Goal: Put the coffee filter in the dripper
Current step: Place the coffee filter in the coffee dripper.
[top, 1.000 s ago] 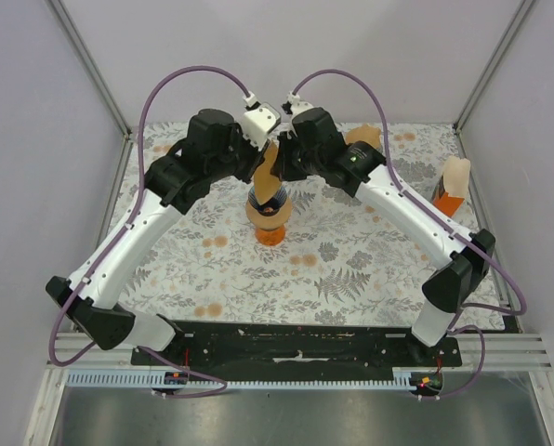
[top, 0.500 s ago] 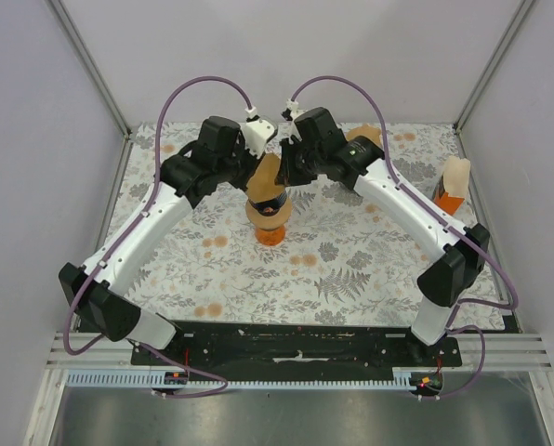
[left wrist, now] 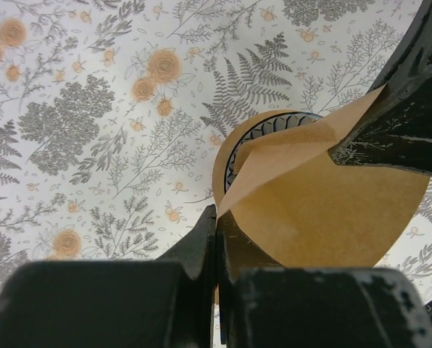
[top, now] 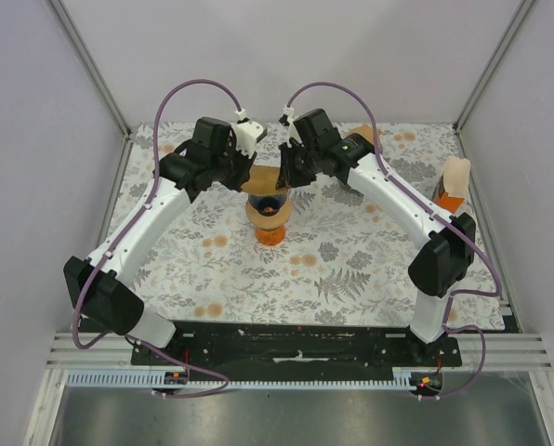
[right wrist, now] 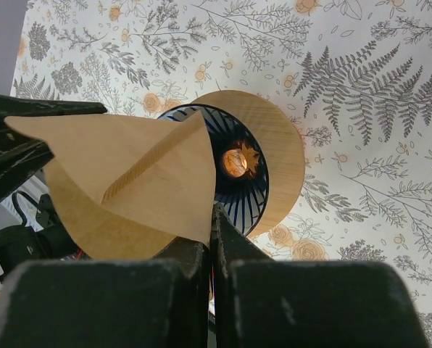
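Both pincers are on the same coffee filter (left wrist: 325, 210). The left pincer (left wrist: 216, 217) is pressed together on the paper's near edge, and the right pincer (right wrist: 212, 214) pinches the opposite edge beside the crimped seam. The filter hangs just above the dripper (right wrist: 270, 138), folded half flat, with its lower part over the ribbed mouth; I judge it not yet seated. To do this step well, I would ease the two edges slightly apart so the cone opens. I would hold its tip centred over the mouth, then lower both arms evenly until the paper lies against the ribs. After that I would let go one side at a time. The paper is thin, so an uneven pull could tear or crease it. The dripper stands on a small orange base (top: 270, 235) and might tip under a sideways push. Count on the bench (top: 351, 279): one filter in hand, one dripper, one base, two pincers. There is also one orange box (top: 447, 197) at the right edge, possibly holding spare filters, though the overhead view is too small to tell.
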`<state>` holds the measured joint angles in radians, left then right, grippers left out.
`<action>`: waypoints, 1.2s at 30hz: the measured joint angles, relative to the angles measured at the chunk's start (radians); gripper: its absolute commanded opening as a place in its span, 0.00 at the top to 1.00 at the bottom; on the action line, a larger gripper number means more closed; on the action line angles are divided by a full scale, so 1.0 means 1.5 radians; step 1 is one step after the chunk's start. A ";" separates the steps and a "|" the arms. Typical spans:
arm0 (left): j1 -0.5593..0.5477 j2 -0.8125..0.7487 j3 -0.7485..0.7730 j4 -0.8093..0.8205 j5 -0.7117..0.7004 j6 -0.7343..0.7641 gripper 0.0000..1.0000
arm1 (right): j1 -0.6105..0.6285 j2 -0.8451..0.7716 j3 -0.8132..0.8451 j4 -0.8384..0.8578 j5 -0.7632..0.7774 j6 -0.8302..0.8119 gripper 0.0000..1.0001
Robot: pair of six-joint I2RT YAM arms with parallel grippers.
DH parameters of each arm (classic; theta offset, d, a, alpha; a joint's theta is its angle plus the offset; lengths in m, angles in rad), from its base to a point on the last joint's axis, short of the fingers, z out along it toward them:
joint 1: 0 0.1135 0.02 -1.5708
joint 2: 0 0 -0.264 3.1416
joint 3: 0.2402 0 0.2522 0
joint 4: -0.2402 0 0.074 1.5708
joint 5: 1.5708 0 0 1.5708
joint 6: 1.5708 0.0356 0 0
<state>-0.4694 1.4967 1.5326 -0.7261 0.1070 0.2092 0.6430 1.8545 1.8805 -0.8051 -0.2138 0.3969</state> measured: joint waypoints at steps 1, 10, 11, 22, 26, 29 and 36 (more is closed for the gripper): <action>0.005 0.003 -0.004 0.002 0.008 -0.004 0.98 | 0.000 0.000 0.000 0.000 -0.001 -0.003 0.97; 0.011 0.024 -0.007 0.004 0.053 -0.045 0.98 | -0.005 0.000 0.000 0.002 -0.004 -0.024 0.71; 0.011 0.026 -0.008 0.004 0.054 -0.050 0.98 | -0.005 0.000 0.000 0.002 -0.005 -0.025 0.71; 0.011 0.029 -0.046 0.020 0.052 -0.101 0.98 | -0.006 0.004 -0.007 0.008 -0.004 -0.016 1.00; 0.011 0.029 -0.067 0.036 0.045 -0.105 0.98 | -0.006 0.010 -0.009 0.008 -0.001 -0.016 0.99; 0.011 0.029 -0.083 0.054 0.039 -0.105 0.98 | -0.006 0.013 -0.014 0.008 0.001 -0.019 0.72; 0.011 0.028 -0.090 0.054 0.036 -0.105 0.98 | -0.020 0.015 -0.008 0.010 -0.011 -0.042 0.56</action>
<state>-0.4530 1.5394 1.3975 -0.6449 0.1616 0.0517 0.6136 1.8771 1.8690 -0.7902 -0.2306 0.3336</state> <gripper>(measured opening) 0.026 0.411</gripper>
